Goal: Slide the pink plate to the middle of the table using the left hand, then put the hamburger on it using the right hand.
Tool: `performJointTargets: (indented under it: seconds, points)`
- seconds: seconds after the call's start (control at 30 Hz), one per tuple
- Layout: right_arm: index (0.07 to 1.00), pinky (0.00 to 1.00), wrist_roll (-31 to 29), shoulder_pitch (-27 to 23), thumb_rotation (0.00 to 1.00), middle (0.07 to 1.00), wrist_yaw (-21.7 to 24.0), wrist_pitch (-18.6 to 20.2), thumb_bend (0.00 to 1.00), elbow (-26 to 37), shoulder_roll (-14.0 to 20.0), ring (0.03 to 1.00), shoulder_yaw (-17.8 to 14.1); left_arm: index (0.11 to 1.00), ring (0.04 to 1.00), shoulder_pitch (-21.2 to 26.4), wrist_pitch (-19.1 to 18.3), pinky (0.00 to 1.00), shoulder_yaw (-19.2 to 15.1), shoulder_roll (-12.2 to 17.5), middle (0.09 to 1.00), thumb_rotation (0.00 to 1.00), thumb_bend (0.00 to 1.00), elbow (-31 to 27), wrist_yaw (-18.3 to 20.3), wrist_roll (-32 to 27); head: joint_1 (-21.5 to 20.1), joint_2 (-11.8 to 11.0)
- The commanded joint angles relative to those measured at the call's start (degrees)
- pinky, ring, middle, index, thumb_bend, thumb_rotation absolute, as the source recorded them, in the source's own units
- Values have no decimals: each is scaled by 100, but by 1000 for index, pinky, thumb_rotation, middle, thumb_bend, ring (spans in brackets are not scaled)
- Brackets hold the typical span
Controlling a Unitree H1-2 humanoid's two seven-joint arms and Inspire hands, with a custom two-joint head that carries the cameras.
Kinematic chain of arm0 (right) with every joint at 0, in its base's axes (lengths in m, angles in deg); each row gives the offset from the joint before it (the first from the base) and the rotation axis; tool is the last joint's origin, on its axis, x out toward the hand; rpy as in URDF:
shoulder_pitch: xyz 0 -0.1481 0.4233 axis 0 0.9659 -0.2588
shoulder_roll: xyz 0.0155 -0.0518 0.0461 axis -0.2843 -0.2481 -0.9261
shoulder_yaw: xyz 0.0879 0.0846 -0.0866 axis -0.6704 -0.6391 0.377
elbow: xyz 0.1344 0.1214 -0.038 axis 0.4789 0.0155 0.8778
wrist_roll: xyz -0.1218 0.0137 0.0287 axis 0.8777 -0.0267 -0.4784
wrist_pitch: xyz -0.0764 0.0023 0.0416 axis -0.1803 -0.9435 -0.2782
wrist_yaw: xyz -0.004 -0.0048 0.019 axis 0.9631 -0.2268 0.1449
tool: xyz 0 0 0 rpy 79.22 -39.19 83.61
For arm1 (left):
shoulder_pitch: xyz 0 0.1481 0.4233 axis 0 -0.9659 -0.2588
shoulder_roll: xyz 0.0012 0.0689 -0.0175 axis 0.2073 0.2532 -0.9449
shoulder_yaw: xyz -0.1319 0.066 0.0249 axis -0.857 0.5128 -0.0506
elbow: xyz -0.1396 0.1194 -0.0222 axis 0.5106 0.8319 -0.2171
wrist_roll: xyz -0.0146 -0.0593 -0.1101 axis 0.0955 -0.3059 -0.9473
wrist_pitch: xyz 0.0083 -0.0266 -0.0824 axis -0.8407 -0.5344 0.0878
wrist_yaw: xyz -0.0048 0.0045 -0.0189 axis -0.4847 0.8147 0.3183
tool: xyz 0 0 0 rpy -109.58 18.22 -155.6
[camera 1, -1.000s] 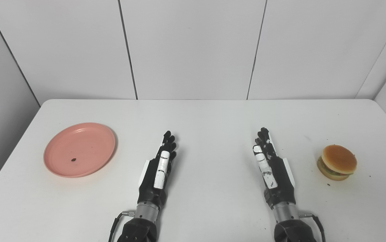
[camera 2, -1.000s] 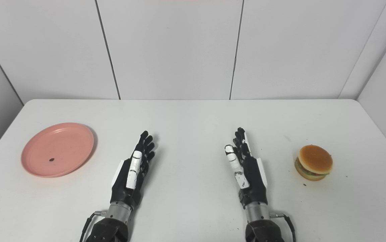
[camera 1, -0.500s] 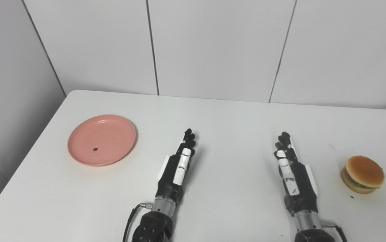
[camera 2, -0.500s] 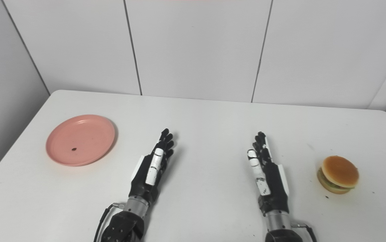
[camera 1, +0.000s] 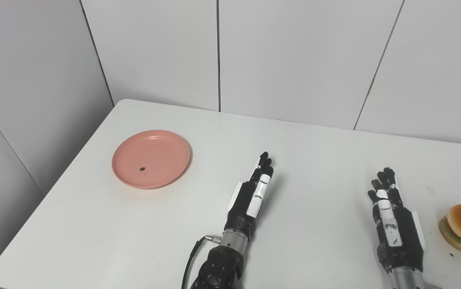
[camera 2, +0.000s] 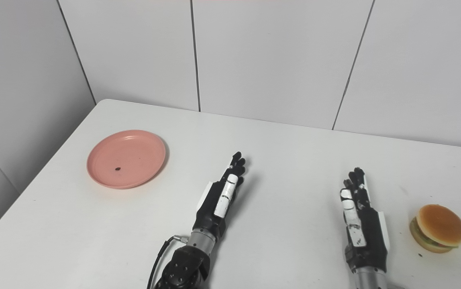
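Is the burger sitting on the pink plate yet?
No, the burger lies on the bare table at the far right, while the plate sits far left holding only a small dark speck.

Pink plate, tan-bunned hamburger, white table, black-and-white robot hands.

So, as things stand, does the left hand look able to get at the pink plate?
Probably yes: the left hand is open, and only bare table lies between it and the pink plate.
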Motion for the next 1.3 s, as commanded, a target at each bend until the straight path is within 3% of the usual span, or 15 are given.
performJointTargets:
  seconds: [0.0, 0.1, 0.27, 0.37, 0.53, 0.87, 1.13, 1.27]
  points:
    - [1000, 1000, 33, -44, 773, 1000, 10, -302, 621, 18, 26, 1000, -49, 989, 999, -152, 106, 1000, -7, 14, 991, 1000, 555, 220, -54, 38, 9, 1]
    - [1000, 1000, 67, -50, 771, 1000, 9, -295, 638, 8, 33, 1000, -54, 984, 1000, -120, 162, 1000, 18, 94, 999, 1000, 621, 237, -36, 109, 19, -20]
    - [1000, 1000, 65, -66, 783, 1000, 42, -326, 631, -25, 55, 1000, -57, 994, 1000, -39, 143, 1000, -123, 115, 1000, 1000, 608, 46, 29, -140, 45, -16]
    - [1000, 1000, 51, -67, 767, 1000, 33, -296, 633, -27, 48, 1000, -68, 993, 1000, -1, 163, 999, -267, 102, 1000, 1000, 585, -267, 13, -354, 64, -20]
    - [1000, 1000, 16, -78, 768, 1000, 63, -341, 617, -91, 54, 1000, -77, 998, 1000, 162, -88, 1000, -429, 308, 1000, 1000, 646, -737, 94, -482, 98, -26]
    - [1000, 1000, -36, -95, 774, 1000, 120, -299, 615, -105, 75, 1000, -75, 855, 883, 407, -113, 912, -985, 574, 867, 995, 711, -1196, -46, -850, 139, -52]
    - [1000, 1000, -57, -101, 757, 1000, 144, -348, 614, -148, 71, 1000, -95, 724, 750, 537, 388, 761, -1284, 612, 744, 1000, 689, -1341, -344, -731, 145, -25]
    - [1000, 1000, 1, -98, 766, 1000, 139, -374, 617, -153, 88, 1000, -78, 706, 730, 590, 616, 754, -1438, 721, 725, 1000, 688, -1413, -458, -713, 141, -29]
